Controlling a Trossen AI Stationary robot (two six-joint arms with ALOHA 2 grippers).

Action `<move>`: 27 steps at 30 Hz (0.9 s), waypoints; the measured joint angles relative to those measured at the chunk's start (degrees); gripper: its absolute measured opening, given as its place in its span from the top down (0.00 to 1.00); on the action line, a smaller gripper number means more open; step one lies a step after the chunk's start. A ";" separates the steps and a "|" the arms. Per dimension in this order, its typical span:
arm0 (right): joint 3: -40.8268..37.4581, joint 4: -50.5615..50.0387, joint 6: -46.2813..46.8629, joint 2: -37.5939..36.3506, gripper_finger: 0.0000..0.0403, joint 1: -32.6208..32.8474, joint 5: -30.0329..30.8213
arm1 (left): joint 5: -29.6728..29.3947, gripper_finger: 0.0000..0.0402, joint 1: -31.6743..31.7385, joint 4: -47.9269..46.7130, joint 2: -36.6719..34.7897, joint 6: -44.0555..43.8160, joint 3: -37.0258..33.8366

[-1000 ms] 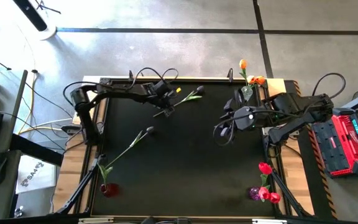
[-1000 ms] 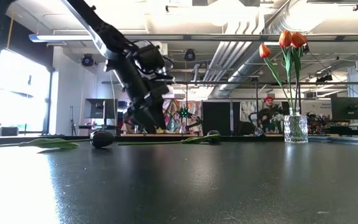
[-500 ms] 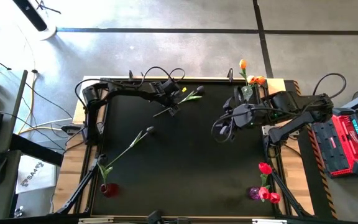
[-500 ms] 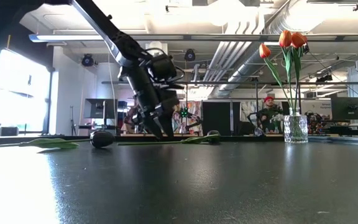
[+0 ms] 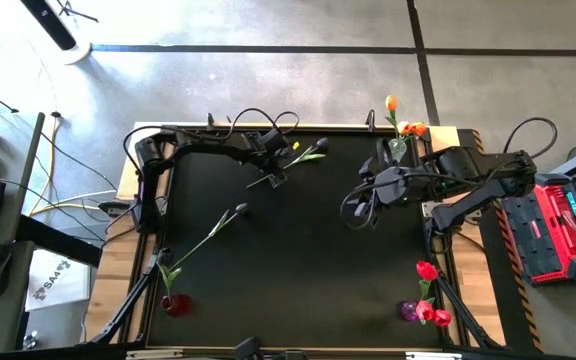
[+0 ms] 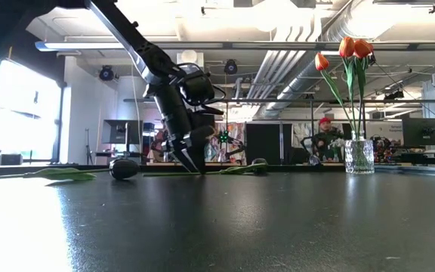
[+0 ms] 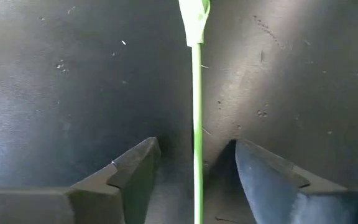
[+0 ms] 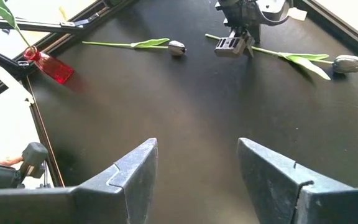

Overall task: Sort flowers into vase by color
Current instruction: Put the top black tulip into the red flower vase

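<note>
Near the far edge of the black surface (image 5: pixel 308 250), left of the clear vase (image 5: pixel 398 150) of orange tulips (image 5: pixel 391 103): left gripper (image 5: pixel 276 178) down at surface level, fingers (image 7: pixel 129 171) apart and straddling the thin green stem (image 7: pixel 197 124) of a dark-headed tulip (image 5: pixel 298 158) lying flat there. Stem centred in the gap, not yet pinched.

For a clean pick: close squarely across the stem, low enough to catch it, without scraping the surface. Probably best below the leaf, so the flower hangs balanced once lifted. Raise straight up before swinging away, to keep the head from dragging.

Further from that vase, toward the near left: a second dark tulip (image 5: pixel 213 232), also flat, beside a small red vase (image 5: pixel 175 304).

Just in front of the clear vase: right gripper (image 5: pixel 353 212), hovering, fingers (image 8: pixel 129 171) wide apart, holding nothing.

Well below the clear vase, at the near right corner: red tulips (image 5: pixel 427 272) standing in a purple vase (image 5: pixel 409 311).
</note>
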 joint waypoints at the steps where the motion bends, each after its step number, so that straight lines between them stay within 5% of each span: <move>1: 0.00 -0.09 0.04 0.00 0.48 0.00 0.01 | 0.02 0.51 0.02 0.02 0.02 -0.02 0.00; 27: 0.00 -0.39 0.40 0.00 0.48 0.07 0.04 | 1.33 0.63 -0.21 -0.66 0.09 -0.02 -1.49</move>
